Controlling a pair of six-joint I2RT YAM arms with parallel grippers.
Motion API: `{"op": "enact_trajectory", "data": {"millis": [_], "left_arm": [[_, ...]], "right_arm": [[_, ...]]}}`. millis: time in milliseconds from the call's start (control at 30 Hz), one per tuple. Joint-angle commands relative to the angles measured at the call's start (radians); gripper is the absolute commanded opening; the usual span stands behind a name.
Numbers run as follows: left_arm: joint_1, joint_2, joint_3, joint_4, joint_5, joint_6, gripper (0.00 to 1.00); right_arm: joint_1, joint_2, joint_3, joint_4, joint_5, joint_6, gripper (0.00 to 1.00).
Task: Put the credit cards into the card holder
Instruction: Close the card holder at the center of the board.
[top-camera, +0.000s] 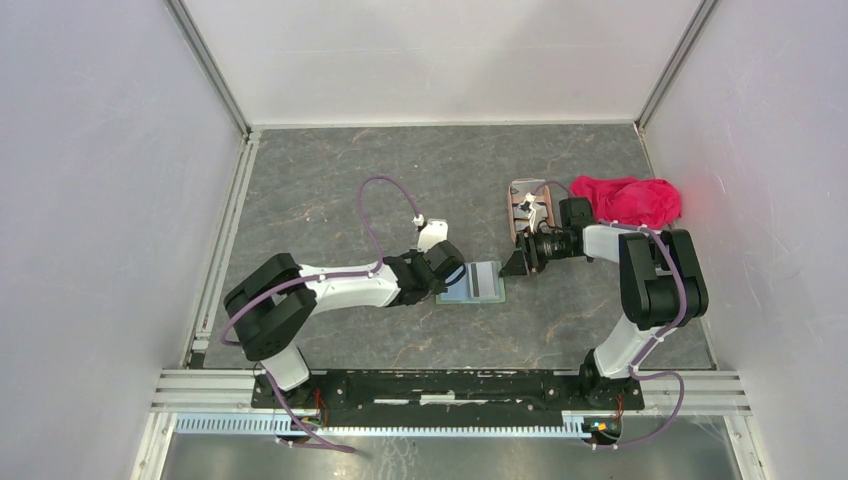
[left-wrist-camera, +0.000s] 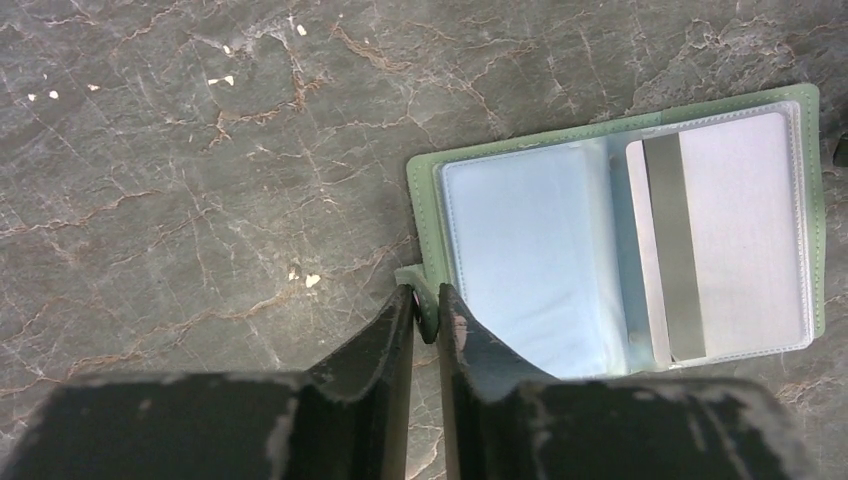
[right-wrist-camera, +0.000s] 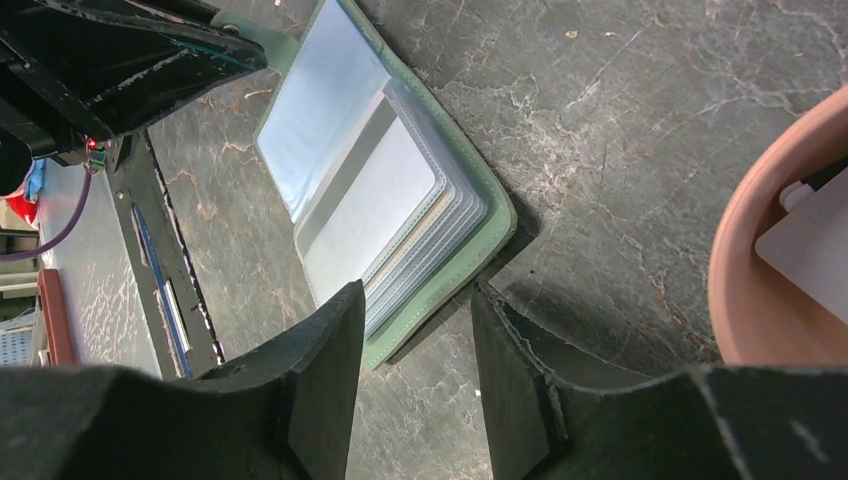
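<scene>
Holder (top-camera: 472, 282) lies open at worktop (top-camera: 400, 180) centre; left gripper (left-wrist-camera: 427, 315), jaws narrow, pinches its left edge, apparently steadying it. Right gripper (right-wrist-camera: 415, 295), jaws half-wide and empty, hovers at its corner. It probably next closes on the holder's right edge.

Top cam overhead; wrist cams close, share card holder (left-wrist-camera: 520, 250)

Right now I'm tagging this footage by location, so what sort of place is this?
Probably a robotics lab test cell: plain white panel walls in metal framing box in a grey marbled tabletop, and a left arm and a right arm are bolted to a black base plate at its edge.
</scene>
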Motion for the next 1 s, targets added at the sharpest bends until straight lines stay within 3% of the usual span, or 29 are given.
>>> {"op": "enact_trajectory", "data": {"millis": [0,133,300,567,967], "left_arm": [[-0.004,-0.052,-0.016,0.036,-0.026,-0.044,0.16],[-0.004,-0.077,-0.045,0.071,-0.018,-0.053,0.02],[-0.003,-0.127,-0.111,0.148,0.022,-0.069,0.02],[0.003,-0.139,-0.161,0.227,0.091,-0.08,0.02],[0.006,-0.077,-0.153,0.249,0.141,-0.08,0.02]], "right_arm": [[-0.003,0.004,0.032,-0.002,0.004,-0.018,0.5],[-0.002,0.001,0.032,-0.004,0.033,-0.016,0.51],[-0.009,-0.013,0.02,0.019,0.103,0.012,0.52],[-0.008,0.041,0.001,0.083,0.024,0.11,0.48],[0.007,0.098,-0.004,0.113,0.002,0.17,0.35]]}}
